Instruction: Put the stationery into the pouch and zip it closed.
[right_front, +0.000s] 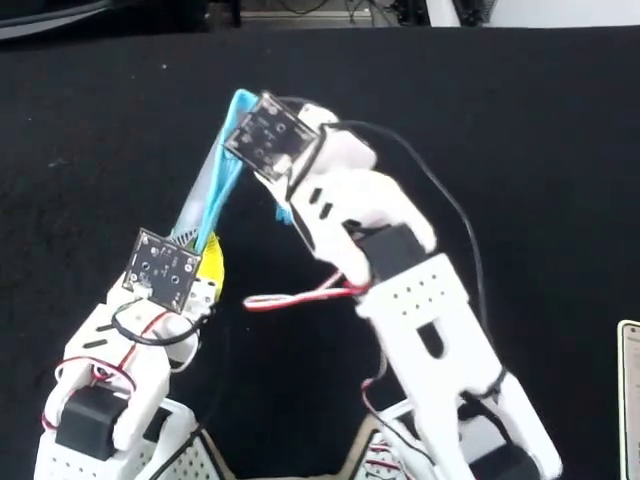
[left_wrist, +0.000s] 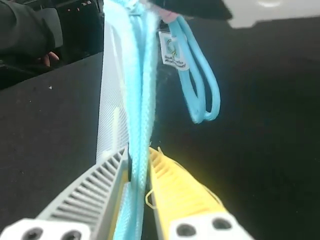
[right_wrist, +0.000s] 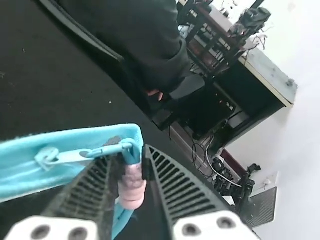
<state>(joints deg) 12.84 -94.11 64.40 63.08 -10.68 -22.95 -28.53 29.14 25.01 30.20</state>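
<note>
While the left jaws clamp 1 end of the pouch (right_front: 222, 185), the right jaws clamp the strap of its zip pull, above the desk (right_front: 520, 150).

The pouch (right_front: 213, 190) stretches between my two grippers, over the table (right_front: 520, 150). Its near end is clamped in my left gripper (right_front: 207, 250) at the near left. By its far end, the zip pull's strap is clamped in my right gripper (right_front: 242, 105), farther off and slightly to the right. The zip pull (right_wrist: 85, 155) lies along the pouch's edge, just beside my right gripper's fingers. A strap loop (left_wrist: 202, 95) hangs from the far end, on the pouch's right side. An object (right_front: 630, 390) sits at the table's near right edge, well apart from both arms.
</note>
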